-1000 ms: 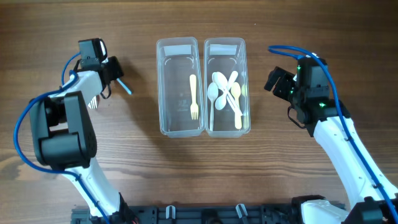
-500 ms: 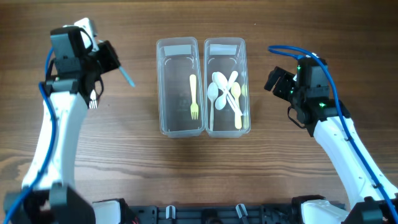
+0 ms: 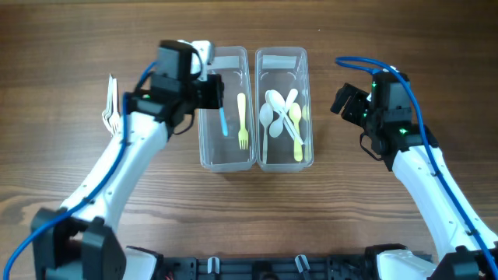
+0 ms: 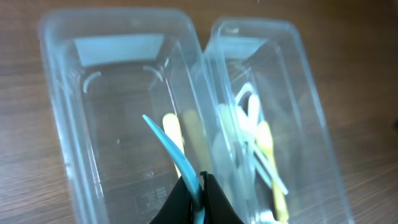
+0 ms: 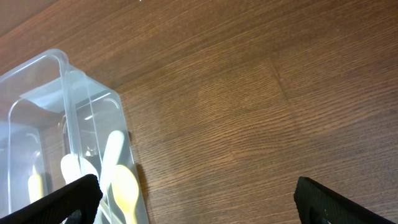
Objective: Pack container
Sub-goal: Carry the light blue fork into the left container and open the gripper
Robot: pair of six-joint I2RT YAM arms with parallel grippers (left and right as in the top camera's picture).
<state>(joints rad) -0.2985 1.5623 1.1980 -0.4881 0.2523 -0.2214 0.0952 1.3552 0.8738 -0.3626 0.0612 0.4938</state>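
Note:
Two clear plastic containers stand side by side mid-table. The left container (image 3: 204, 148) holds a yellow fork (image 3: 242, 120); the right container (image 3: 308, 101) holds several white and yellow spoons (image 3: 282, 117). My left gripper (image 3: 220, 105) is shut on a blue utensil (image 3: 225, 121) and holds it over the left container, next to the yellow fork; it also shows in the left wrist view (image 4: 171, 152). My right gripper (image 3: 341, 101) is open and empty, over bare wood to the right of the right container (image 5: 68, 81).
A white fork (image 3: 111, 109) lies on the wooden table at the far left. The table's front and right parts show bare wood (image 5: 249, 106).
My left arm has swung right from the table's left side, carrying the blue utensil over the left container. The right arm has not moved.

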